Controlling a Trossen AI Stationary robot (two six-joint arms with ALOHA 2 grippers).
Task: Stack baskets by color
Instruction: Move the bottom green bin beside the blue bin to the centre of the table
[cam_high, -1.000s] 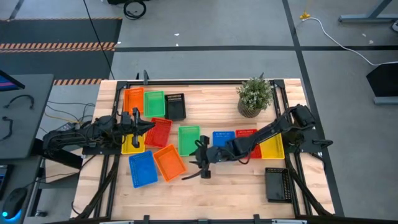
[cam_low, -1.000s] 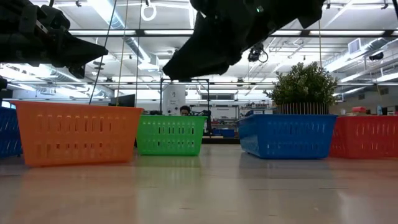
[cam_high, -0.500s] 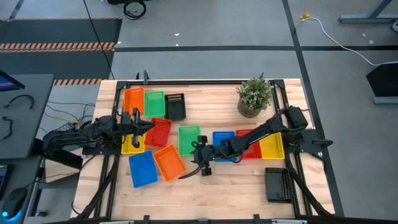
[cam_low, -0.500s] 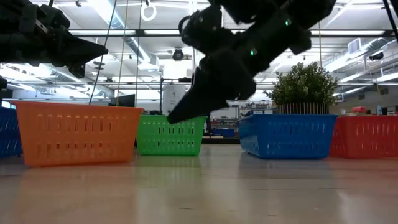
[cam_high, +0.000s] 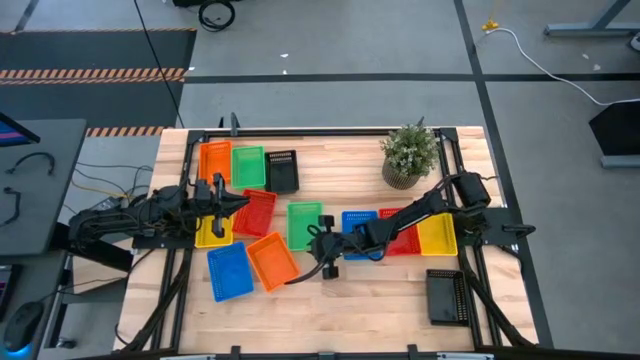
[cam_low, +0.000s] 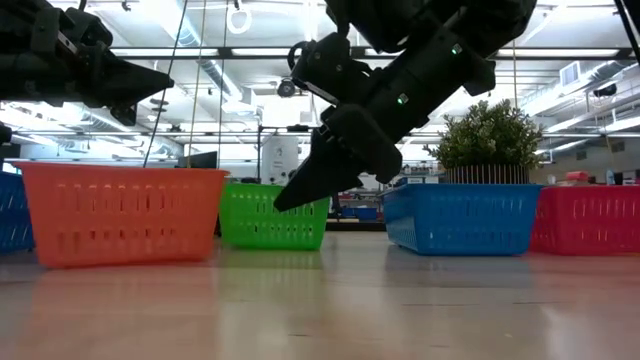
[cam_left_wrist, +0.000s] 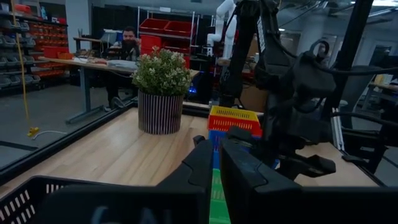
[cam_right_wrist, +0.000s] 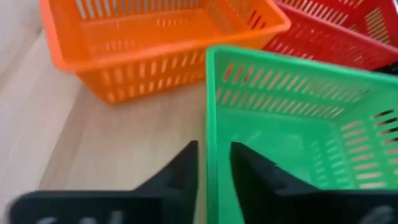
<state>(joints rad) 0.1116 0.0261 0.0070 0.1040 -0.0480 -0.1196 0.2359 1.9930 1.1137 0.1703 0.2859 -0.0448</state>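
Several slotted baskets lie on the wooden table. A green basket (cam_high: 303, 222) stands flat on its bottom at the middle. My right gripper (cam_high: 322, 243) reaches in from the right and is closing on it, as the right wrist view (cam_right_wrist: 214, 168) shows. An orange basket (cam_high: 272, 262) and a red one (cam_high: 258, 210) lie just left of it. Right of it stand a blue basket (cam_high: 358, 222), a red one (cam_high: 400, 230) and a yellow one (cam_high: 437, 235). My left gripper (cam_high: 240, 200) is shut and hovers level above the left baskets. My right gripper has the green basket's near short wall (cam_right_wrist: 211, 134) between its fingers, one finger inside the basket and one outside. The fingers slant down from the table's right and lie along that wall. The basket's bottom rests on the table (cam_low: 270, 225).
At the far left stand an orange (cam_high: 214, 160), a green (cam_high: 247, 165) and a black basket (cam_high: 283, 170). A yellow (cam_high: 212, 232) and a blue one (cam_high: 229, 270) lie near left, a black one (cam_high: 445, 297) near right. A potted plant (cam_high: 408, 155) stands far right.
My right gripper has sunk from above the baskets to the green basket's rim, shifting slightly toward the table's left, and has rolled a little. The baskets stay where they were.
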